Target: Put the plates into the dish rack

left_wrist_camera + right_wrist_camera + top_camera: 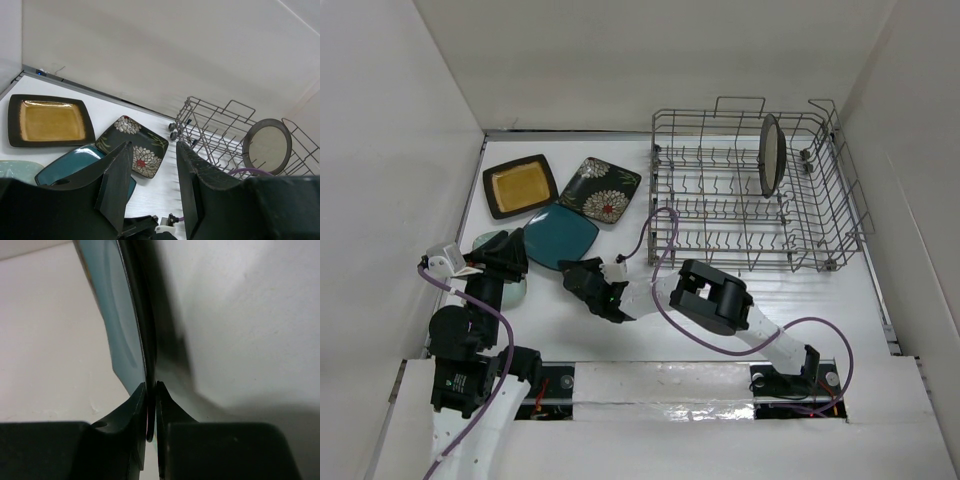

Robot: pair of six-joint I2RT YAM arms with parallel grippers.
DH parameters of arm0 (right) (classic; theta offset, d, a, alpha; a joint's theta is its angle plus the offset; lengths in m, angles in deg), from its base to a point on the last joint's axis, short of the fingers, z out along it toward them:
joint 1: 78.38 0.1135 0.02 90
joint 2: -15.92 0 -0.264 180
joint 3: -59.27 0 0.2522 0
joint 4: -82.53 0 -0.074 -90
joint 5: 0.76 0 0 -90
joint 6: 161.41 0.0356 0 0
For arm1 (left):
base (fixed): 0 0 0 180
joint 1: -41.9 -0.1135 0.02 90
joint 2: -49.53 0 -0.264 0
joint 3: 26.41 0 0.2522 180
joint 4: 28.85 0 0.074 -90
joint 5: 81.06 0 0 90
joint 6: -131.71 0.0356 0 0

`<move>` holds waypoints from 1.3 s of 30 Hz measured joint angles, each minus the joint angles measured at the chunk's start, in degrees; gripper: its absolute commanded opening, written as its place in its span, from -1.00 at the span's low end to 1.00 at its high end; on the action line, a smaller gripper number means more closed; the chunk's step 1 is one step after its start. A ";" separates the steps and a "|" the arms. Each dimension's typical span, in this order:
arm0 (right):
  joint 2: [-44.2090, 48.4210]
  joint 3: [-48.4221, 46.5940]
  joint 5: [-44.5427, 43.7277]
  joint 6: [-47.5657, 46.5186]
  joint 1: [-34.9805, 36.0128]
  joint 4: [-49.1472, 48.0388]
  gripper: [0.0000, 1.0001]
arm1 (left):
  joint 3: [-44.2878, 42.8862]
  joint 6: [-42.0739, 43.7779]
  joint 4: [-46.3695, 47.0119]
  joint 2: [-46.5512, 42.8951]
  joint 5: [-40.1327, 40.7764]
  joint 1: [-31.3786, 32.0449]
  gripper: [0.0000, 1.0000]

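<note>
The teal plate (pixel 560 235) lies on the table left of the dish rack (pixel 752 113). My right gripper (pixel 578 268) is shut on its near edge; the right wrist view shows the jaws (pixel 151 390) clamped on the plate's thin rim (pixel 112 315). The mustard-centred plate (pixel 520 185) and the floral plate (pixel 600 190) lie flat behind it. The round metallic plate (pixel 772 155) stands upright in the rack. My left gripper (pixel 505 255) is open and empty, just left of the teal plate. Its wrist view (pixel 154 147) shows all the plates and the rack (pixel 210 130).
A pale green dish (pixel 492 243) lies under my left gripper, also in the left wrist view (pixel 15 167). White walls enclose the table on the left, back and right. The right arm's purple cable (pixel 655 235) loops in front of the rack's left end.
</note>
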 measured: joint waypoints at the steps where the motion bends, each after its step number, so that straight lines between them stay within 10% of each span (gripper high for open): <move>1: 0.00 0.37 -0.39 0.37 -0.04 -1.14 -0.91 | 0.00 0.00 -0.02 0.00 0.02 0.00 -0.27; 16: 5.20 11.21 -4.72 -2.49 2.75 -6.73 -1.00 | 0.00 0.02 0.00 -0.07 0.96 0.00 -0.27; 39: 11.76 11.17 -10.60 -34.82 7.78 -7.72 -1.00 | 0.00 0.13 0.15 -0.66 2.23 0.00 -0.27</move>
